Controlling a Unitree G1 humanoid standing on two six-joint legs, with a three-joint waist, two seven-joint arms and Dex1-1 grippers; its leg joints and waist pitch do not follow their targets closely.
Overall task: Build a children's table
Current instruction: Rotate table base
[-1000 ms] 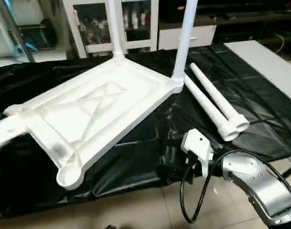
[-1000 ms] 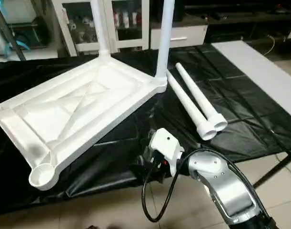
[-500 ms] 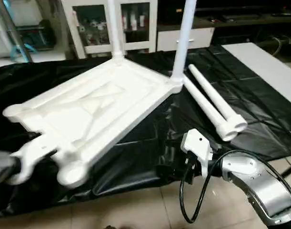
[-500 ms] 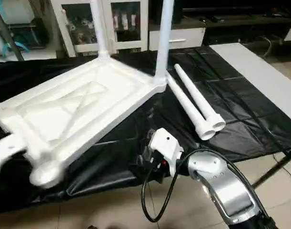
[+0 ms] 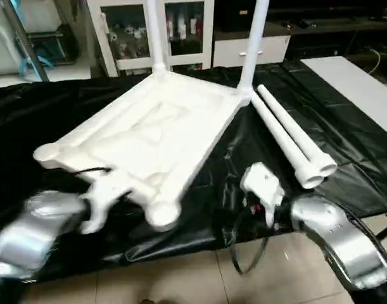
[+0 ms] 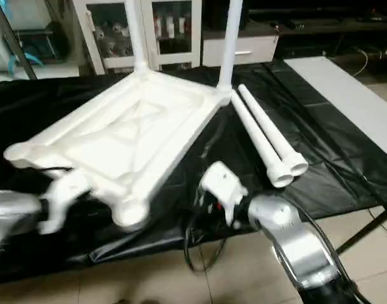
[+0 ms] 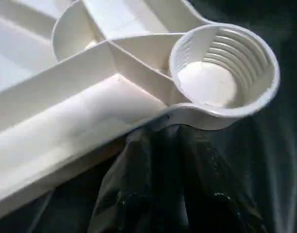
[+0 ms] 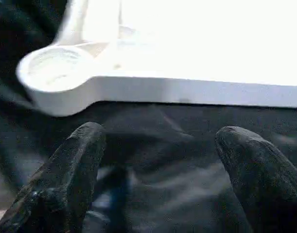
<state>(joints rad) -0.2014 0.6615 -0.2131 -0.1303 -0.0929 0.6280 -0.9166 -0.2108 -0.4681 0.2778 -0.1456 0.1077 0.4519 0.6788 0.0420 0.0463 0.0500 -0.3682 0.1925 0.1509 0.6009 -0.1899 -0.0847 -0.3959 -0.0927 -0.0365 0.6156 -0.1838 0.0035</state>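
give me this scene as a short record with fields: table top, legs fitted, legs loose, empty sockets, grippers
table top: white table top, underside up on the black sheet
legs fitted: two upright legs in the far corners
legs loose: two loose legs lying side by side to its right
empty sockets: near corner socket, ribbed inside; another at the left corner
grippers: right gripper open, holding nothing

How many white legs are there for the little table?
4. Two legs stand up in the far corners of the upside-down tabletop: one on the left, one on the right. Two more lie side by side on the black cover, one beside the other.
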